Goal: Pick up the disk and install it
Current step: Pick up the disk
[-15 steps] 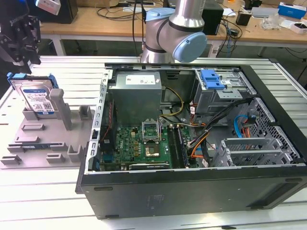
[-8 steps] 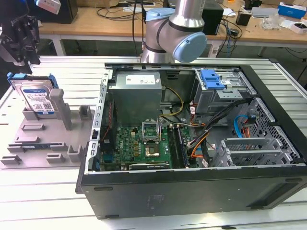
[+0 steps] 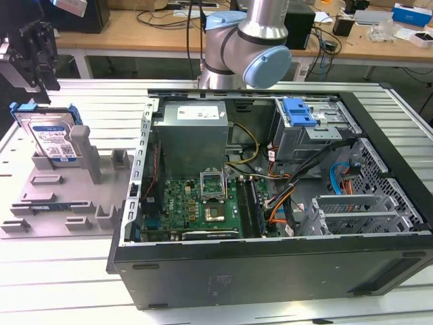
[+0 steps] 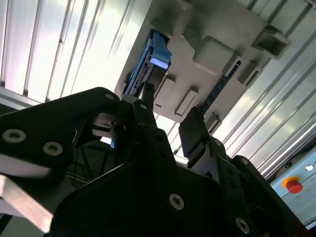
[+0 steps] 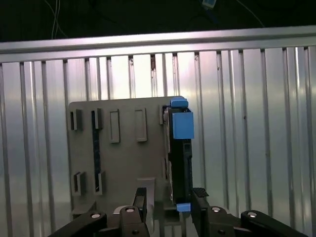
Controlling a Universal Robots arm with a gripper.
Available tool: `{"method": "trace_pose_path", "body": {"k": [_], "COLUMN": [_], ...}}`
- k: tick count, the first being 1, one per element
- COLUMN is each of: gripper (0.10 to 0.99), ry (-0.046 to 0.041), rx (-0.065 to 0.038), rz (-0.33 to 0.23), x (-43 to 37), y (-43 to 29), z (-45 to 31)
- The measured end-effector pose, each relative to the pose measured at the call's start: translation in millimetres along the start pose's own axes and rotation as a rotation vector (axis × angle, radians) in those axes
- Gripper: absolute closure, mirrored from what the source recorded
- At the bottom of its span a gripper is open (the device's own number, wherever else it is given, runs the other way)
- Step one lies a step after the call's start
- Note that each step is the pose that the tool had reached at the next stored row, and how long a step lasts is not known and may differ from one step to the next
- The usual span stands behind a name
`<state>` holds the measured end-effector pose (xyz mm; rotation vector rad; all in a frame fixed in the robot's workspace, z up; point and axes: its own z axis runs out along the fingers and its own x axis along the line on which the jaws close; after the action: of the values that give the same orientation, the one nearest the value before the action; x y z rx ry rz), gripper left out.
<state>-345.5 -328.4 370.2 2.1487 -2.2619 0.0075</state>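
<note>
disk (image 3: 51, 139): on edge in grey fixture (image 3: 47, 196), label toward exterior camera | end effector (image 5: 170, 196): open, empty, above it

Showed a silver-grey tubular arm (image 3: 260, 20) with rounded pale blue joint caps (image 3: 267, 66); ended in a matte black gripper (image 5: 170, 197) studded with small silver screws (image 4: 175, 199).

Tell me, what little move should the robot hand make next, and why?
Probably lower straight down. The gripper hangs open above the disk, not touching it. In the first wrist view the disk's thin edge lines up with the gap between the fingers, nearer one finger. The disk stands upright in the grey holder.
</note>
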Motion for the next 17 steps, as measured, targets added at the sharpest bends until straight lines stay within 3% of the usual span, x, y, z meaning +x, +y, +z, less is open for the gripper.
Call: {"method": "trace_pose_path", "body": {"k": [5,6,7,9,17], "gripper": [0.604,0.604,0.604,0.604,0.604], "ry": [0.0003,0.0008,0.0009,0.001,0.0013], "rx": [0.0,0.0,0.0,0.0,0.001], "rz": [0.0,0.0,-0.001,-0.006,-0.03], "x": [-0.7,-3.4,-12.2,-18.2,-19.6], "y": [0.0,0.2,1.3,8.7,36.0], "z": [0.1,0.2,0.8,2.0,9.5]}}
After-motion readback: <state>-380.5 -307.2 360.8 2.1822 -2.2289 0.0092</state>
